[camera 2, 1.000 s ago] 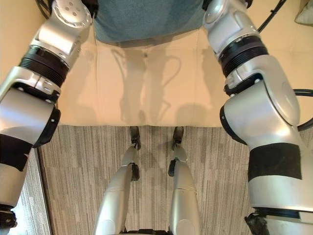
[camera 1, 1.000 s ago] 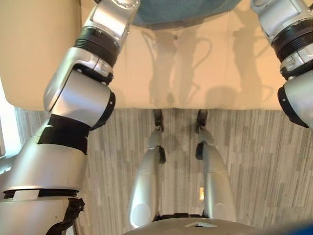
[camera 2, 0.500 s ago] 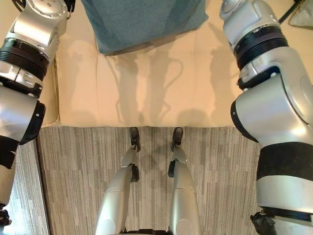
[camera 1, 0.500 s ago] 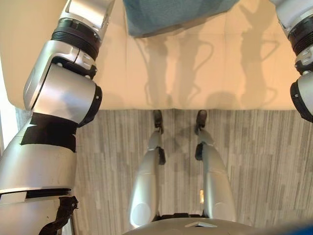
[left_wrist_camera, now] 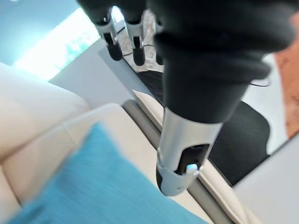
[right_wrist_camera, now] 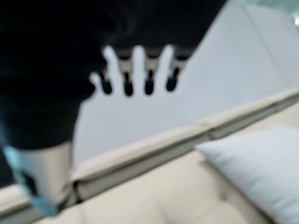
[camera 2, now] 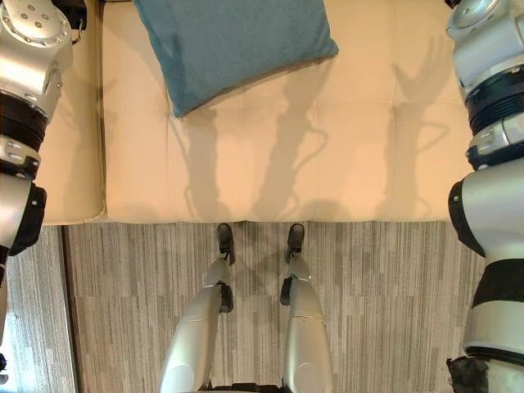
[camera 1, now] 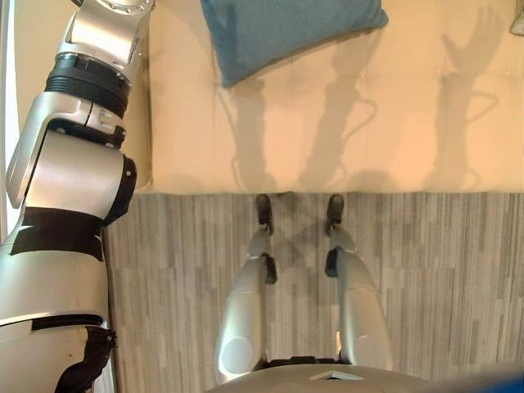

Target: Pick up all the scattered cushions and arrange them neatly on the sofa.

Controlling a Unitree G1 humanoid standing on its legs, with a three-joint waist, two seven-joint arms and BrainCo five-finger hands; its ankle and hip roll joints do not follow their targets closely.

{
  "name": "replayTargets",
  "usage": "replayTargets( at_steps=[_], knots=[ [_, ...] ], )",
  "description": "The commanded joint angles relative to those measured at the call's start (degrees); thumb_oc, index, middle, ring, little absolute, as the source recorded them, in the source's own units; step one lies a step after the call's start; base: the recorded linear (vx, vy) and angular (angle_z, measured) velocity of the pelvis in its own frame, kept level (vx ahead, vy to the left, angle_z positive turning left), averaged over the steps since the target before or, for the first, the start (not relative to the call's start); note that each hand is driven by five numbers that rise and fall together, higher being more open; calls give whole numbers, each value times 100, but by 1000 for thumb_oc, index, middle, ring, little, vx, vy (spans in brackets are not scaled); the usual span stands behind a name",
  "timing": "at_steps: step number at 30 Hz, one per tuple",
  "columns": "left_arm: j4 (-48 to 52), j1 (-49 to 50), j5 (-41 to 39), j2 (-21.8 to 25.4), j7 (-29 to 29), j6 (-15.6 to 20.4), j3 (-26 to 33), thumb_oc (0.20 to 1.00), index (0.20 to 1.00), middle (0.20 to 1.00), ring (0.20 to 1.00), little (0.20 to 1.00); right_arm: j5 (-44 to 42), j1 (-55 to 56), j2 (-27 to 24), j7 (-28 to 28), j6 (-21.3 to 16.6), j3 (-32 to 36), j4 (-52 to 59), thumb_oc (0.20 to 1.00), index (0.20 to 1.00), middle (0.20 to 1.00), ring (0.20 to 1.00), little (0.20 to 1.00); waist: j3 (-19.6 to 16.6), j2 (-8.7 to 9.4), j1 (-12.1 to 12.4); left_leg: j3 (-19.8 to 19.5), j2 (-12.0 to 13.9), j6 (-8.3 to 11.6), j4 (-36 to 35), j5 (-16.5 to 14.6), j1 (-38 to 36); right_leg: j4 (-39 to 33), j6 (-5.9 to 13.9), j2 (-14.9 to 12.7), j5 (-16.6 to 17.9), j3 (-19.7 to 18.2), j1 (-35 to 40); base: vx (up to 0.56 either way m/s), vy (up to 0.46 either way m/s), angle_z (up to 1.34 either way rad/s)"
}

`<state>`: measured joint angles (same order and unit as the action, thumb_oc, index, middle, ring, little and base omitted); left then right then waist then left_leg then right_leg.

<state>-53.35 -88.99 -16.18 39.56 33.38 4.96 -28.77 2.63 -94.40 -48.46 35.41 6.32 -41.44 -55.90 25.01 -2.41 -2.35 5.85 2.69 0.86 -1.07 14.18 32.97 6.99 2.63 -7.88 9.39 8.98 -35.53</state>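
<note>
Left hand: the left hand (left_wrist_camera: 140, 28) hung in the air above the sofa, its fingers (left_wrist_camera: 113, 44) straight and spread, its thumb stretched out apart from them, nothing in its grasp.
Right hand: the right hand (right_wrist_camera: 117, 51) was raised over the sofa as well, its fingers (right_wrist_camera: 149, 79) straight and parted, holding nothing.
Blue cushion: the blue cushion (camera 2: 233, 41) lay flat on the sofa seat, turned at an angle with one corner pointing toward the front edge, nearer the robot's left end; neither hand touched it.
Pale cushion: a pale grey cushion (right_wrist_camera: 261, 168) lay on the seat toward the robot's right end, well apart from the blue one.
Sofa: the cream sofa (camera 2: 327, 164) had a seamed seat and an armrest (camera 2: 70, 164) at the robot's left.
Floor: grey striped floor (camera 2: 393, 295) ran along the sofa's front edge.
</note>
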Motion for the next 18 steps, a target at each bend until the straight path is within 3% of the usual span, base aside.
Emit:
replayTargets(
  at_steps=[1,4,5,6,7,10,11,18],
  knots=[
    [268,986,153,-168,-35,453,273,1000,1000,1000,1000,1000,207,1246,-98,-75,-269,301,261,1000,1000,1000,1000,1000,-926,339,47,-9,50,471,203,-1026,-372,-629,514,-175,-620,-4,663,84,-6,2],
    [1537,2683,-50,-259,-332,689,974,1000,1000,1000,1000,1000,118,3166,-339,-368,-496,1450,1296,1000,1000,1000,1000,1000,-1055,365,37,-5,31,447,109,-1123,-824,-730,520,-173,-681,62,1130,116,-17,4],
    [1981,3656,79,-323,-627,712,1276,1000,1000,1000,1000,1000,18,4442,-348,-650,-698,2126,1593,1000,1000,1000,1000,1000,-1114,385,10,-4,14,430,67,-1176,-1057,-781,531,-193,-697,116,1391,100,-25,5],
    [2002,3676,85,-325,-625,703,1263,1000,1000,1000,1000,1000,28,4501,-347,-653,-692,2168,1625,1000,1000,1000,1000,1000,-1133,398,17,-7,6,425,59,-1152,-1046,-795,531,-200,-675,121,1386,155,-32,13],
    [2456,4794,151,-486,-878,698,1615,1000,1000,1000,1000,1000,3,5700,-175,-916,-802,2839,1966,1000,1000,1000,1000,1000,-1205,421,1,-16,-11,404,9,-1232,-1285,-849,550,-205,-716,165,1638,102,-16,11],
    [2794,5705,224,-679,-1120,681,1896,1000,1000,1000,1000,1000,95,6565,56,-1132,-875,3246,2100,1000,1000,1000,1000,1000,-1297,458,9,-24,-29,383,-37,-1249,-1471,-909,565,-220,-714,206,1843,94,-15,5],
    [2983,6656,119,-952,-1434,689,2145,1000,1000,1000,1000,1000,291,7240,263,-1305,-954,3575,2273,1000,1000,1000,1000,1000,-1369,469,16,-37,-38,347,-76,-1288,-1651,-968,572,-215,-736,222,2049,52,2,0],
    [2665,8421,45,-1564,-2014,547,2732,1000,1000,1000,1000,1000,428,8443,974,-1604,-1093,4207,2177,1000,1000,1000,1000,1000,-1565,478,58,-70,-19,289,-161,-1370,-2088,-1036,582,-213,-810,295,2495,57,-3,8]
  ],
)
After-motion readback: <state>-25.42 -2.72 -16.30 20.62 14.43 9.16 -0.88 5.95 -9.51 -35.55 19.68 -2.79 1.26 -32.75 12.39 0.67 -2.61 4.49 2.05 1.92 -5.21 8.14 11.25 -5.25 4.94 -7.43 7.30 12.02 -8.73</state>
